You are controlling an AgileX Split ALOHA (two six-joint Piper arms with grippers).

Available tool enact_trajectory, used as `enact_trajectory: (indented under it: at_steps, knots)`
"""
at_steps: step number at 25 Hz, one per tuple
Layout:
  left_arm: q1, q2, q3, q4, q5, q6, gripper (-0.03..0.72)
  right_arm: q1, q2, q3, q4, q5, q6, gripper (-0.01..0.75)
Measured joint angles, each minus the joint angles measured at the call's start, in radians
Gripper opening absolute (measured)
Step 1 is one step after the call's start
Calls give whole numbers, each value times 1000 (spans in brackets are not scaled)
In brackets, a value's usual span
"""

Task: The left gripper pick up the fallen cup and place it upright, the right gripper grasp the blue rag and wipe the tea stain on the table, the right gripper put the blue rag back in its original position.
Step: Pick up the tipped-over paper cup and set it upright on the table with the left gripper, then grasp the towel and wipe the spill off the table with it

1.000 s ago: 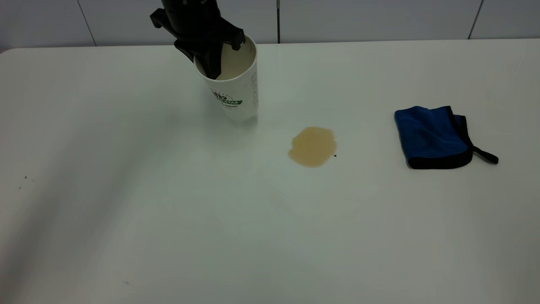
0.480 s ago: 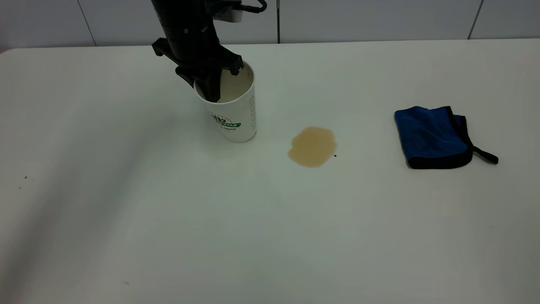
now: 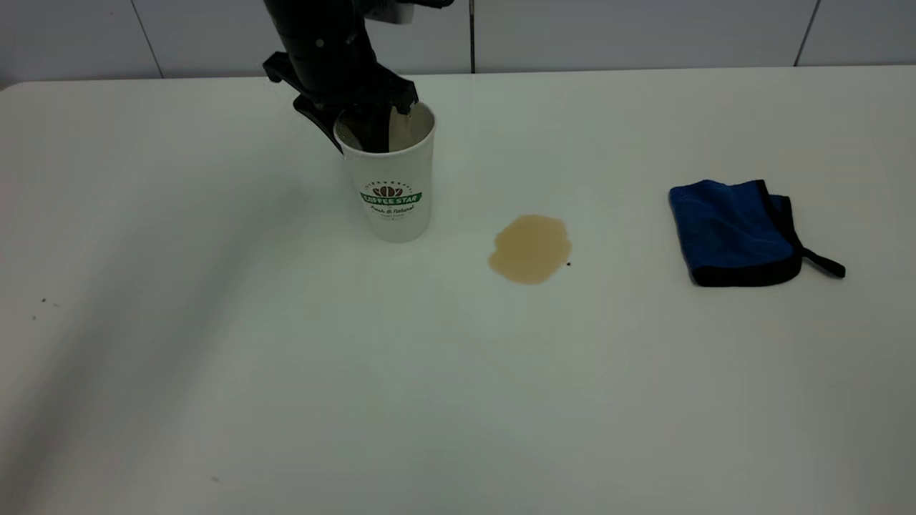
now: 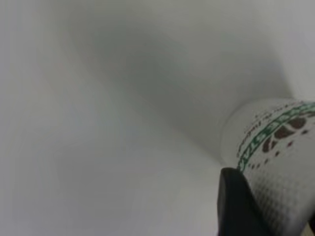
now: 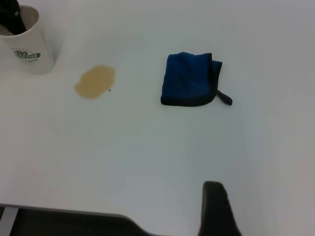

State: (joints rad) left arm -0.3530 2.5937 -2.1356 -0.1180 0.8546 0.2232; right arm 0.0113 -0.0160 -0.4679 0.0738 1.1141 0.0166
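The cup (image 3: 390, 186) stands upright on the table (image 3: 458, 400), left of centre, with its COFFEE STAR logo facing the exterior camera. My left gripper (image 3: 351, 137) comes down from above and is opening at the cup's rim, one finger inside and one outside. In the left wrist view the outer finger (image 4: 236, 206) lies against the cup wall (image 4: 280, 147). The tea stain (image 3: 530, 247) lies to the right of the cup. The blue rag (image 3: 733, 230) lies folded farther right. My right gripper (image 5: 216, 211) hangs back, far from the rag (image 5: 189, 78), the stain (image 5: 95, 81) and the cup (image 5: 29, 49).
A tiny black speck (image 3: 568, 264) sits at the stain's right edge. A few small dark specks (image 3: 43, 301) lie at the table's far left. A tiled wall runs behind the table's back edge.
My left gripper has lowered the cup and turned it from tilted to upright. The cup's base now rests on the table. The rag and the stain have not moved.
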Motion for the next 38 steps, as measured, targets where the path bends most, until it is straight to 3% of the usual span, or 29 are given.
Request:
enact_trajectory:
  at_steps: [4, 9, 14, 21, 26, 31, 38]
  knots:
    - [0, 0, -98, -17, 72, 0, 461, 0, 0, 0, 0, 0, 0, 526]
    - [0, 0, -291, -20, 300, 0, 471, 0, 0, 0, 0, 0, 0, 526]
    - [0, -9, -507, -27, 313, -73, 471, 0, 0, 0, 0, 0, 0, 526]
    - [-30, -155, -559, -69, 313, -121, 471, 0, 0, 0, 0, 0, 0, 526]
    - [-87, -284, -515, -71, 313, -142, 471, 0, 0, 0, 0, 0, 0, 526]
    - [-138, -421, -336, -29, 313, -146, 471, 0, 0, 0, 0, 0, 0, 526]
    - [-145, -617, -15, 4, 313, -154, 471, 0, 0, 0, 0, 0, 0, 526]
